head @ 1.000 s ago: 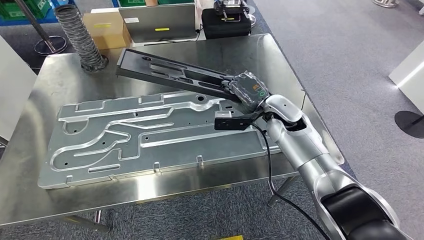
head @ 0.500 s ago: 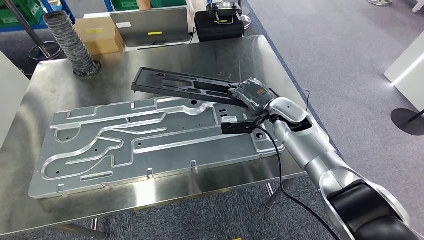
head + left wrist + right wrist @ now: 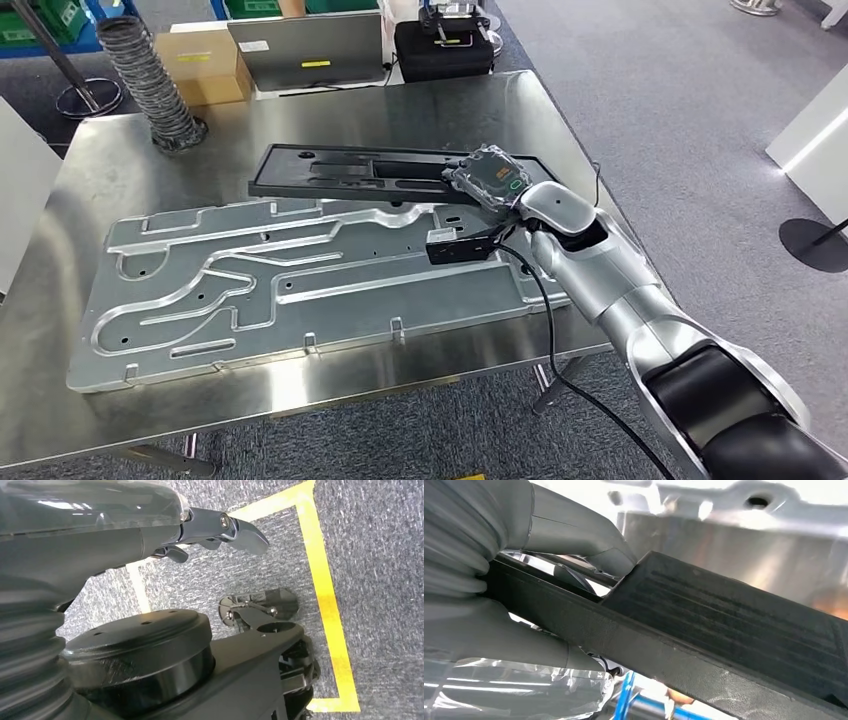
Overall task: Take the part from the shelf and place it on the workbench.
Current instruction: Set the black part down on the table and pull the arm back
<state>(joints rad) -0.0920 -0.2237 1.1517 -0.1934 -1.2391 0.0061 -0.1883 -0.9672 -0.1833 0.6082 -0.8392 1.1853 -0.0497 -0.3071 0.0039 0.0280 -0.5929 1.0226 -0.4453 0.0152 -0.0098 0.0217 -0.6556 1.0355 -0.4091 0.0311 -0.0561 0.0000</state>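
The right arm (image 3: pixel 620 290) is reaching in from the lower right, stretching out over the shiny metal tabletop (image 3: pixel 480 110). At its end the right hand (image 3: pixel 488 178) is gripping the near end of a long black part (image 3: pixel 360 175). In the right wrist view the grey thumb (image 3: pixel 574 535) is pressing on one side of the black part (image 3: pixel 724 630) and the other fingers (image 3: pixel 499 640) are wrapping around the other side, so the hand is clamped on it. The part is lying almost flat, pointing away to the left, with its far end over the tabletop. It is sitting just past a big silver plate (image 3: pixel 300 280) that is lying flat on the tabletop, and its near end is over the edge of that plate. I cannot tell if the part is touching the tabletop.

The left hand (image 3: pixel 220 530) is hanging down over grey carpet (image 3: pixel 380 555) with a yellow line (image 3: pixel 325 595). Its fingers are a little bent and holding nothing, and I cannot tell if they are apart or together

A grey ribbed hose (image 3: pixel 155 75) is standing at the far left corner of the tabletop
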